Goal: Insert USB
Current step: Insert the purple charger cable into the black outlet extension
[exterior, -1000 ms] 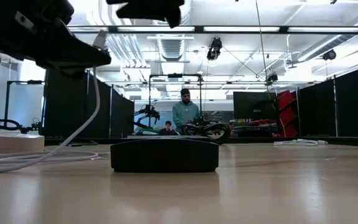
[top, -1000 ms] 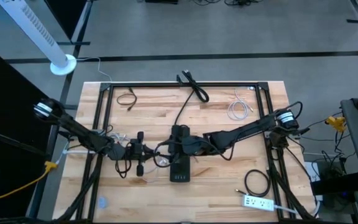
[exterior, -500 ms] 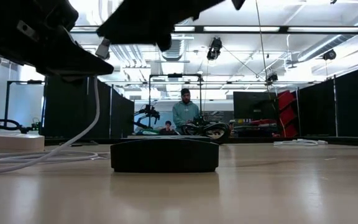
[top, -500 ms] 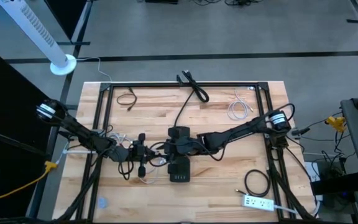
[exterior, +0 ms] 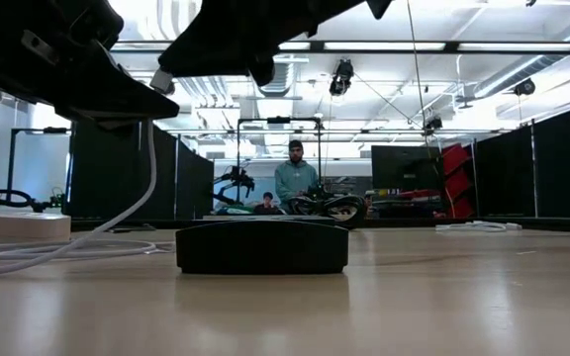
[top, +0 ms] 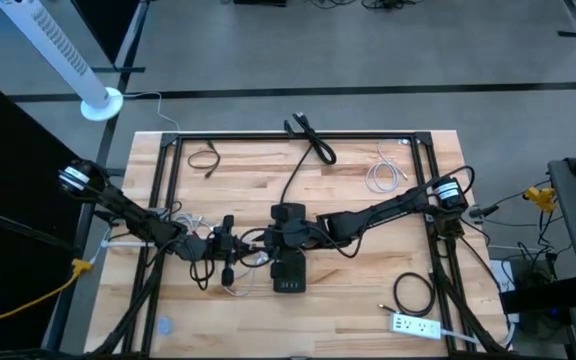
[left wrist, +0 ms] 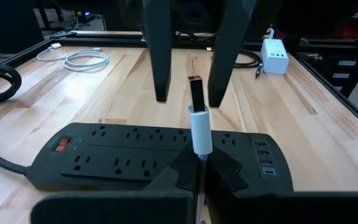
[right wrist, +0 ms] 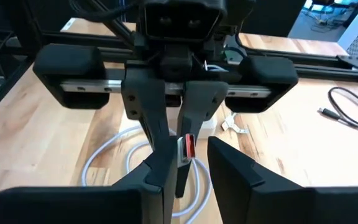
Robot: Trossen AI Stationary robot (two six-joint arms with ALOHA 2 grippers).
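A black power strip (top: 288, 262) lies flat mid-table, with its USB ports (left wrist: 265, 163) at the near end. My left gripper (left wrist: 199, 167) is shut on a white USB plug (left wrist: 198, 121), held above the table just left of the strip. The plug's metal tip (right wrist: 188, 147) points toward my right gripper. My right gripper (right wrist: 191, 177) hangs open above the strip, one finger on either side of the tip; I see no touch. The plug's white cable (exterior: 150, 178) hangs down to a loop on the table. My left gripper pinches the plug's white housing (left wrist: 199, 144) between its two fingers, at the cable end. The fingers come level from the table's left and lie along the plug. The metal tip sticks out past the fingertips, clear of the strip, and the cable hangs slack below.
The strip's black cord (top: 308, 145) runs to the far edge. A white cable coil (top: 383, 178) lies far right, a black coil (top: 413, 293) and a white power strip (top: 415, 325) near right, and a small black cable (top: 203, 158) far left. A black frame rail (top: 298, 137) borders the table.
My right gripper has moved toward the table's left, over the power strip and up to the plug held by my left gripper, and now stands with a finger on each side of the tip. It has kept still for the last half second.
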